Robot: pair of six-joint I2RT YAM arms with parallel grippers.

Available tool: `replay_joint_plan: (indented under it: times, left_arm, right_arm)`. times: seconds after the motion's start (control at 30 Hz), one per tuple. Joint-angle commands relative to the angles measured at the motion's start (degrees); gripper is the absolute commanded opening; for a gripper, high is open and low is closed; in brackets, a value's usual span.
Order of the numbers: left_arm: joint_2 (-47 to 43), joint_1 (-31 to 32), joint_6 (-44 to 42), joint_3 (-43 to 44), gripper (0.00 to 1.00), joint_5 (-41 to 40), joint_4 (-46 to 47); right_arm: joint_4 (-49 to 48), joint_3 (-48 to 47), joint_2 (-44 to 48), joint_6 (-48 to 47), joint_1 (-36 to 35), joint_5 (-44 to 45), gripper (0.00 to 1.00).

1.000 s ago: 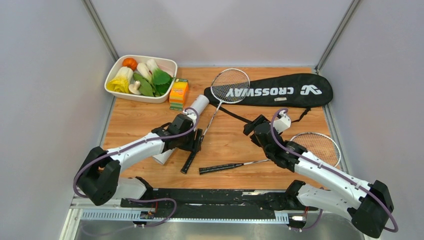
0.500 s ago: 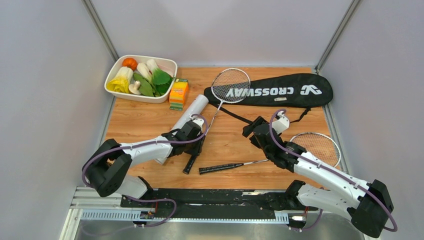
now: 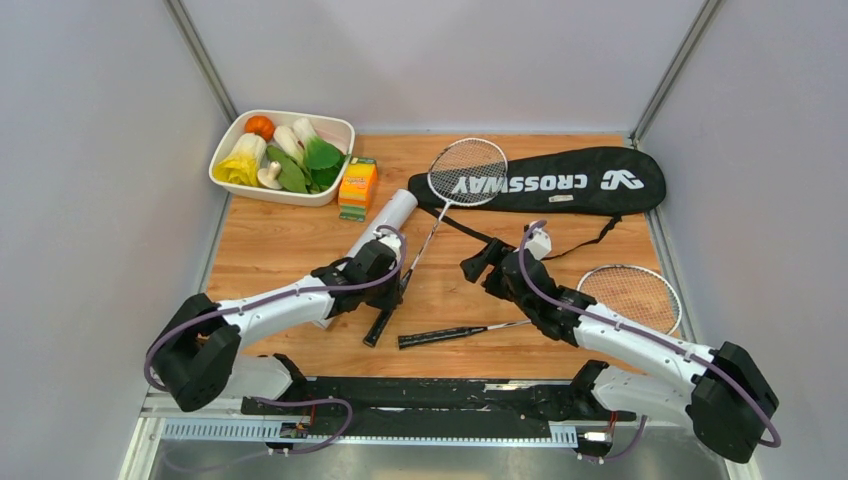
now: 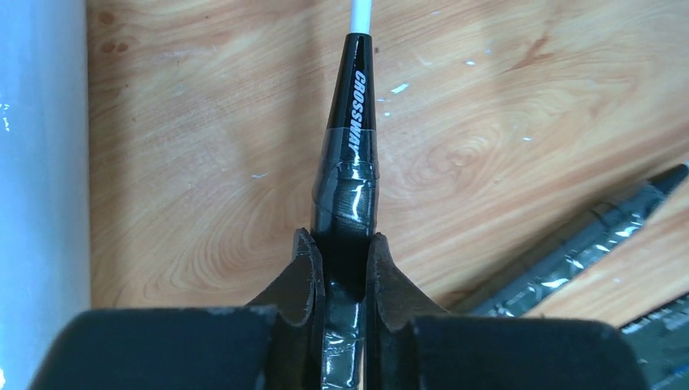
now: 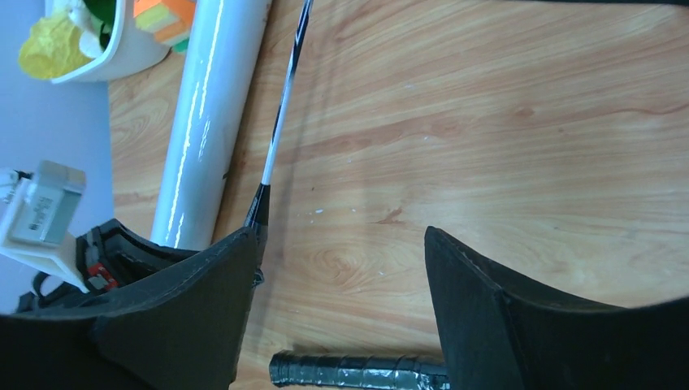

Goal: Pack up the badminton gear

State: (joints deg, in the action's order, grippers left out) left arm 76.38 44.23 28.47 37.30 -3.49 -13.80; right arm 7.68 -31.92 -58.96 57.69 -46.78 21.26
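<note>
Racket (image 3: pixel 466 172), hidden parts: mid-grip covered by the left gripper (image 4: pixel 341 248); the near end of the white tube (image 3: pixel 385 220) lies under that arm.
Racket axis: handle near-left on the table (image 3: pixel 270 245), head far-right, overlapping the narrow end of the CROSSWAY bag (image 3: pixel 580 180).
Left arm: stretched low, jaws clamped on the black handle.
Right gripper (image 5: pixel 341 244): jaws wide, empty, over bare wood beside the shaft.

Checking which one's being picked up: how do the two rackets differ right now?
The far racket has its handle gripped by the left hand; the near racket lies free on the table. The far racket's head overlaps the bag; the near racket's rests on bare wood. Both have black wrapped handles.
</note>
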Motion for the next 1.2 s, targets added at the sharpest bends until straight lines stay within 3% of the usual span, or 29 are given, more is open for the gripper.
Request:
replay_joint_plan:
  times: [0.0,0.37,0.67,0.8,1.0,1.17]
  left_arm:
    - [-5.8,0.2,2.2,2.5,0.0,3.8,3.3]
    - [-10.3,0.5,5.4,1.7,0.0,10.8,11.6]
    - [-13.5,1.2,7.5,-1.0,0.0,14.7,21.3]
    - [-14.1,1.4,7.7,-1.7,0.0,15.4,23.3]
    - [-14.7,1.5,9.2,-3.7,0.0,16.2,27.2]
    - [-15.4,1.5,10.2,-4.6,0.03,16.9,29.6]
  right_arm:
    - [-17.6,3.7,-1.8,-0.3,0.2,-7.0,0.77]
    - [-42.4,5.0,-17.2,4.7,0.1,-21.3,0.72]
    - [-48.5,3.7,-22.4,6.9,-0.2,-23.5,0.63]
    - [-49.6,4.1,-22.5,7.5,-0.5,-23.0,0.51]
    - [-49.5,4.7,-21.3,8.4,-0.7,-21.9,0.41]
    - [-48.3,5.2,-19.0,8.5,-0.8,-17.6,0.08]
